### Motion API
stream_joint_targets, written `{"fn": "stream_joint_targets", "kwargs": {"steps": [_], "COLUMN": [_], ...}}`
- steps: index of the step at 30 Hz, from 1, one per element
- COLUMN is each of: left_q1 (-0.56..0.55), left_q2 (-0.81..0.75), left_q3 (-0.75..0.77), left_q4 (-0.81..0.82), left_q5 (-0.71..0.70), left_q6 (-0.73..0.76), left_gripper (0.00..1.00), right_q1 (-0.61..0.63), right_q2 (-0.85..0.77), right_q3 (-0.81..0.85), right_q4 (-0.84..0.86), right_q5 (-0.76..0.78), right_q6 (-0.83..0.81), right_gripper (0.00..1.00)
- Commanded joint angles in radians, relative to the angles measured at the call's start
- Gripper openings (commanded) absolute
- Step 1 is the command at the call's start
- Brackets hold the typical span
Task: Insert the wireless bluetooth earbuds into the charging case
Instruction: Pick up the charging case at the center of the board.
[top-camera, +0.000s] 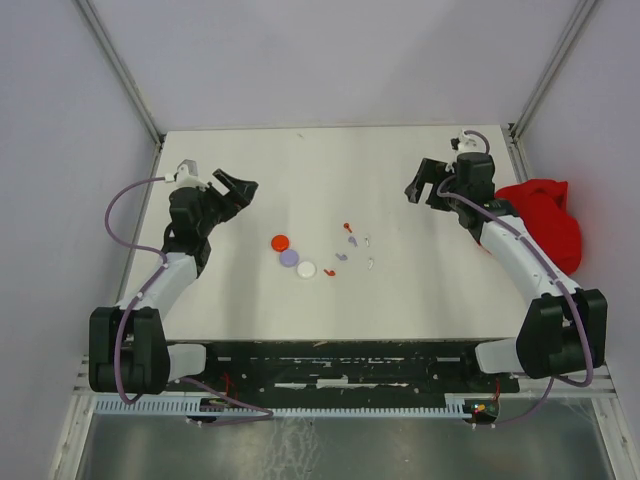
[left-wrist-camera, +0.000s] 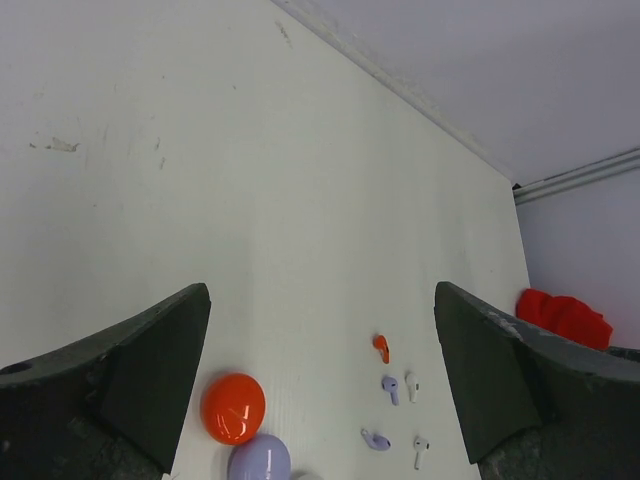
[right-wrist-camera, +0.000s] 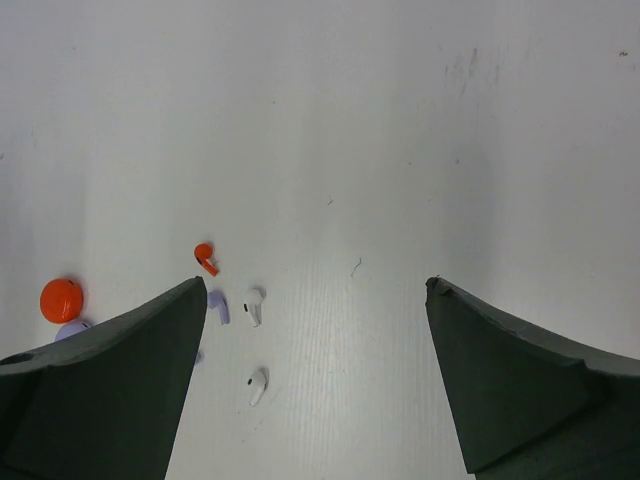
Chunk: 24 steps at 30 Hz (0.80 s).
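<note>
Several tiny earbuds lie loose mid-table: red (top-camera: 347, 227), purple (top-camera: 351, 240), white (top-camera: 368, 239), purple (top-camera: 341, 257), white (top-camera: 371, 263) and red (top-camera: 329, 271). Just left of them sit three round charging cases, red (top-camera: 281, 242), purple (top-camera: 290, 258) and white (top-camera: 306, 269), all closed. My left gripper (top-camera: 240, 190) hovers open to their upper left, holding nothing; its wrist view shows the red case (left-wrist-camera: 233, 407) and the red earbud (left-wrist-camera: 381, 347). At the right rear my right gripper (top-camera: 425, 185) is open and empty, facing a white earbud (right-wrist-camera: 253, 305) and the red earbud (right-wrist-camera: 205, 257).
A red cloth (top-camera: 545, 220) lies bunched off the table's right edge, beside my right arm. Grey walls and metal frame rails close in the table on the left, back and right.
</note>
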Motion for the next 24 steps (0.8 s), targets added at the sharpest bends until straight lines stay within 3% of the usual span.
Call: {"fn": "stream_joint_targets", "kwargs": {"steps": [1, 7, 9, 14, 24], "left_q1": [-0.003, -0.004, -0.003, -0.005, -0.059], "left_q2": [-0.017, -0.008, -0.009, -0.017, 0.031], "left_q3": [0.04, 0.053, 0.051, 0.047, 0.075], "left_q4": [0.045, 0.061, 0.061, 0.037, -0.027], "left_q5": [0.043, 0.081, 0.08, 0.087, 0.097], "left_q6": [0.014, 0.018, 0.013, 0.019, 0.043], "left_gripper": [0.99, 0.99, 0.99, 0.99, 0.96], "right_q1": [0.003, -0.004, -0.002, 0.041, 0.316], "right_q2": [-0.041, 0.063, 0.118, 0.134, 0.287], "right_q3": [-0.027, 0.024, 0.088, 0.104, 0.283], "right_q4": [0.114, 0.141, 0.083, 0.068, -0.131], "right_q5": [-0.047, -0.408, -0.452, -0.314, 0.079], "right_q6": [0.005, 0.017, 0.026, -0.011, -0.19], "right_gripper": [0.99, 0.99, 0.99, 0.99, 0.98]}}
